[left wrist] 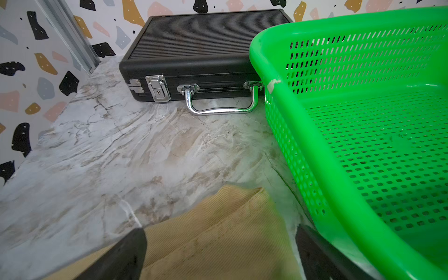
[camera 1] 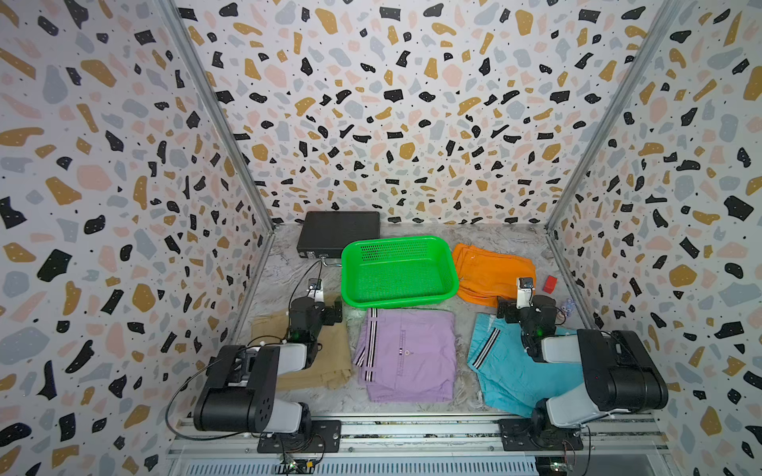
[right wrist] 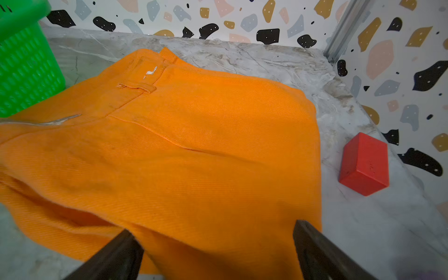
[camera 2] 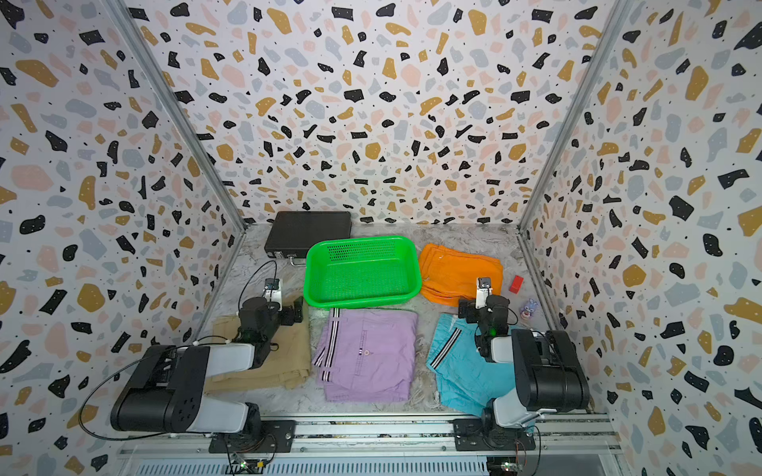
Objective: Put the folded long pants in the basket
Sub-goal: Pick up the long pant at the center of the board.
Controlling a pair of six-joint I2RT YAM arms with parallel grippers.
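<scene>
Four floppy folded long pants (camera 1: pixel 406 354) are lying outside the basket (camera 1: pixel 396 304) — left gripper (left wrist: pixel 220 237) and right gripper (right wrist: pixel 214 230) are gaping empty; a folded edge is looking grabbable.

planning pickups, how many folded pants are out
4. Tan pants partly under the left arm; lilac pants in front of the green basket; turquoise pants partly under the right arm; orange pants beside the basket's right end. None seem hidden.
</scene>
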